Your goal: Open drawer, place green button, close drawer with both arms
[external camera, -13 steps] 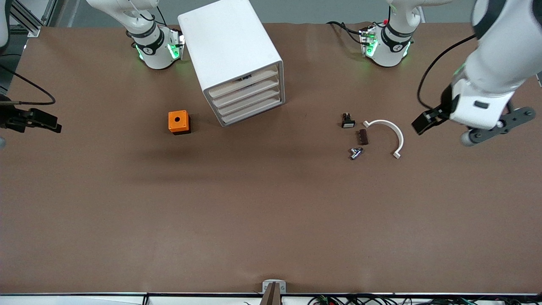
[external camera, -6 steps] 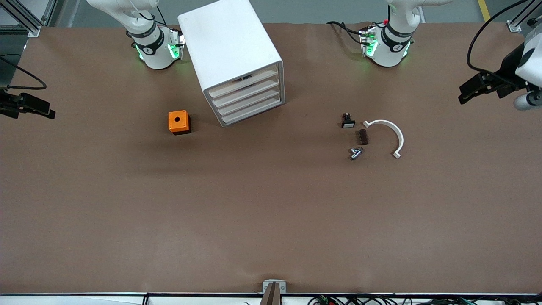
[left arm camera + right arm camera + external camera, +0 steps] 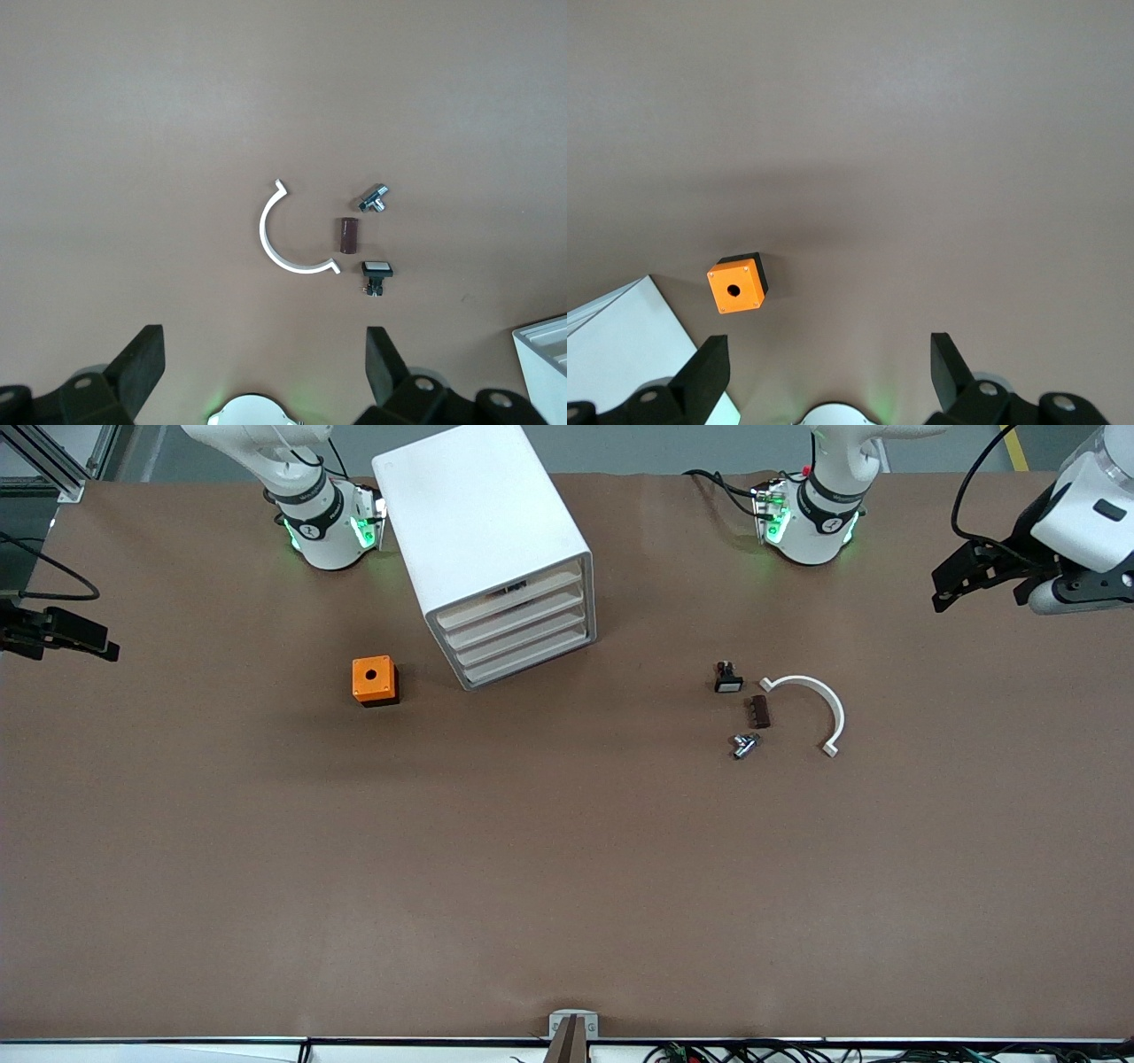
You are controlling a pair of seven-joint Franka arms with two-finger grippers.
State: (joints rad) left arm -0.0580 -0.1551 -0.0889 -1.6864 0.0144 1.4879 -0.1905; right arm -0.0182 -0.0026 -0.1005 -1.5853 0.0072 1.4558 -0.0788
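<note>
Four drawers point(image 3: 514, 631) shut — front view only, both grippers gaping, empty

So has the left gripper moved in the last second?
Yes. The left gripper has pulled away from the white curved bracket, up toward its arm's base and the table's edge, jaws open.

The right end effector point(image 3: 84, 638) is cut by the picture's edge — the drawer point(image 3: 507, 599) contents hidden.
</note>
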